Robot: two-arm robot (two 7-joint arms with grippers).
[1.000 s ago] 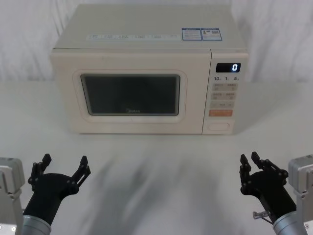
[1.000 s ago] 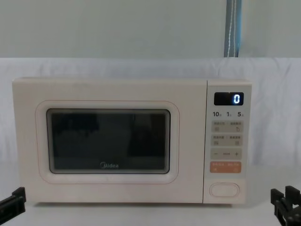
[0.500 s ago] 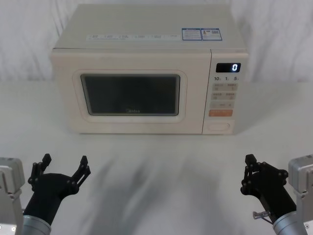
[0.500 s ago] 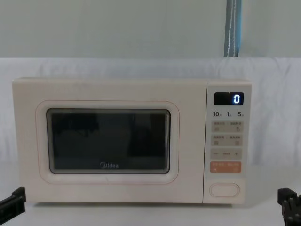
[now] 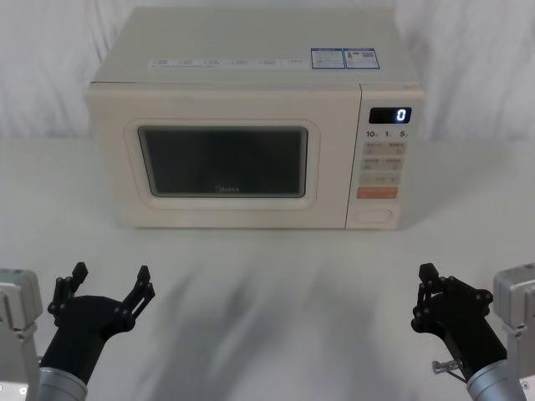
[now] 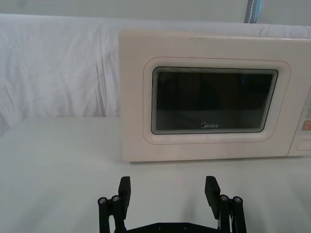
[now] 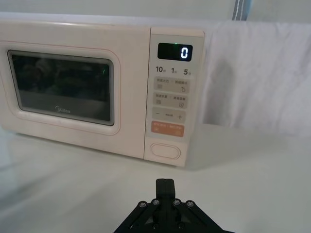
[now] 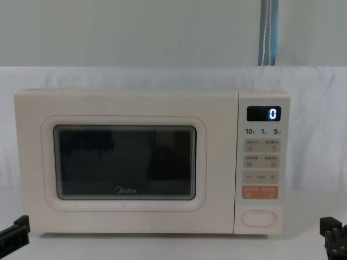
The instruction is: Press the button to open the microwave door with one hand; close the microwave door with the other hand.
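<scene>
Nearest the camera in the head view, two grippers hovered low over the white counter (image 5: 267,284). The left gripper (image 5: 107,286) sat at the lower left of the frame with its fingers spread wide, released and holding nothing; the left wrist view showed the two fingertips (image 6: 125,187) well apart. The right gripper (image 5: 428,288) sat at the lower right, its fingers drawn together and clenched on nothing, seen as a single closed tip in the right wrist view (image 7: 165,186).

Farther back, at the centre of the frame, stood one microwave (image 5: 251,50) on the counter, its front facing the grippers and its long axis running left to right. Its one microwave door (image 5: 226,209) was shut flush, covering the left and middle of the front. The one button (image 5: 374,215) lay at the bottom of the keypad strip on the right side, its oval lying horizontally, under one orange key (image 5: 376,192). The button lay beyond the right gripper and slightly left of it, well apart. The display (image 5: 389,115) read "0".
</scene>
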